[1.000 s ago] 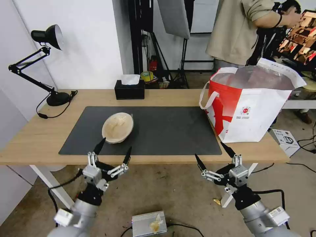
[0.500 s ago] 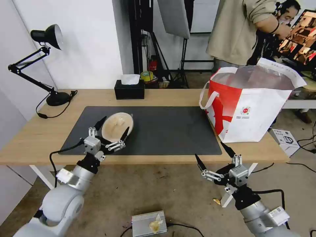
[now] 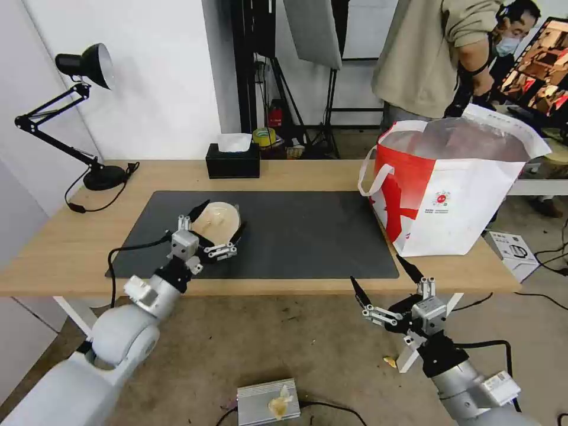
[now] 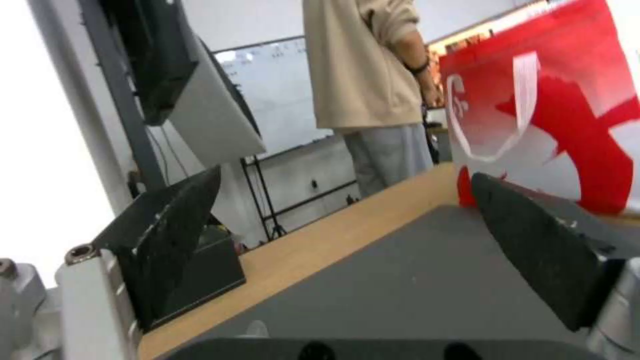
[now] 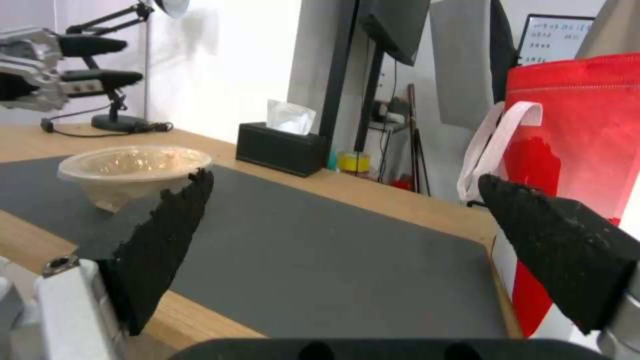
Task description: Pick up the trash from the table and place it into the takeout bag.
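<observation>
The left hand (image 3: 219,223) has moved forward over the desk (image 3: 59,248); its spread fingers are now well above the tan oval bowl (image 3: 218,220), unclosed. A grasp is not yet imminent. The right hand (image 3: 384,281) waits, open and empty.

Light: we see even, bright indoor light from above, and the desk lamp (image 3: 89,62) looks unlit.
Shadows: soft and faint on the tabletop (image 3: 59,242).
Glare: the white wall (image 4: 40,125) washes out in our left wrist view.
Blur: the takeout bag (image 4: 553,115) smears there.
Distortion: our head view bows at its edges.
Focus: near fingers (image 5: 160,240) are soft.
</observation>
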`<state>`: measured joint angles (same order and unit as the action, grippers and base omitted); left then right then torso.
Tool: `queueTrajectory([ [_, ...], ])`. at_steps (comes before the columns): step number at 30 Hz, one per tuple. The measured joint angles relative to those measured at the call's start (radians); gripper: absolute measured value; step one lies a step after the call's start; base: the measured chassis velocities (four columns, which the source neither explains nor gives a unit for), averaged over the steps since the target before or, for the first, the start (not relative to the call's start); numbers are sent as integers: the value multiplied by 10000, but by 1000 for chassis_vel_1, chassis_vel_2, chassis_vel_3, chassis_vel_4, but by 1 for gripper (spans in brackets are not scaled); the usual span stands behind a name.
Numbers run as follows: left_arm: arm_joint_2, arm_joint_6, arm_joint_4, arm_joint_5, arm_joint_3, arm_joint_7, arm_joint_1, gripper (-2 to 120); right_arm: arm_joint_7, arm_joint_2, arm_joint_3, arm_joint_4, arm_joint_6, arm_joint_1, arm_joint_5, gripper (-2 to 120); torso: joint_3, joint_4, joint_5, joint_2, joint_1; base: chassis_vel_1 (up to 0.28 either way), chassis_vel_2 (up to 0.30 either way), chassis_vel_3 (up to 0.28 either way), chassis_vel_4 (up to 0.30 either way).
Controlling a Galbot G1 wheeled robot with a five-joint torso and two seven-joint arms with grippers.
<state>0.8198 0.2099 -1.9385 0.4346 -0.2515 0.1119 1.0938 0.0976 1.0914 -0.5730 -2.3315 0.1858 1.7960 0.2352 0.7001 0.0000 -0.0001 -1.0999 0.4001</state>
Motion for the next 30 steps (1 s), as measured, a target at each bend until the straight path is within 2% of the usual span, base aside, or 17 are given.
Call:
queueTrajectory([
  [2, -233, -117, 118, 4, 268, 3, -316, 100, 0, 0, 0, 0, 0, 0, 0, 100, 0, -3, 0, 0, 1, 0, 0, 0, 0],
  [12, -715, -642, 110, -44, 301, 270, -235, 100, 0, 0, 0, 0, 0, 0, 0, 100, -1, 0, 1, 0, -1, 0, 0, 0, 0],
  [15, -764, -798, 90, -174, 151, 303, -95, 100, 0, 0, 0, 0, 0, 0, 0, 100, -2, 0, 0, -1, 0, 0, 0, 0, 0],
  [19, -899, -1046, -19, -446, -461, 674, 422, 100, 1, 0, 0, 0, 0, 1, 0, 100, -1, 1, 1, 0, 0, 0, 0, 0, 0],
  [30, -959, -1114, -61, -589, -926, 819, 833, 100, 1, 0, 0, 0, 0, 0, 0, 100, -1, 0, 0, -1, -1, 0, 0, 0, 0],
])
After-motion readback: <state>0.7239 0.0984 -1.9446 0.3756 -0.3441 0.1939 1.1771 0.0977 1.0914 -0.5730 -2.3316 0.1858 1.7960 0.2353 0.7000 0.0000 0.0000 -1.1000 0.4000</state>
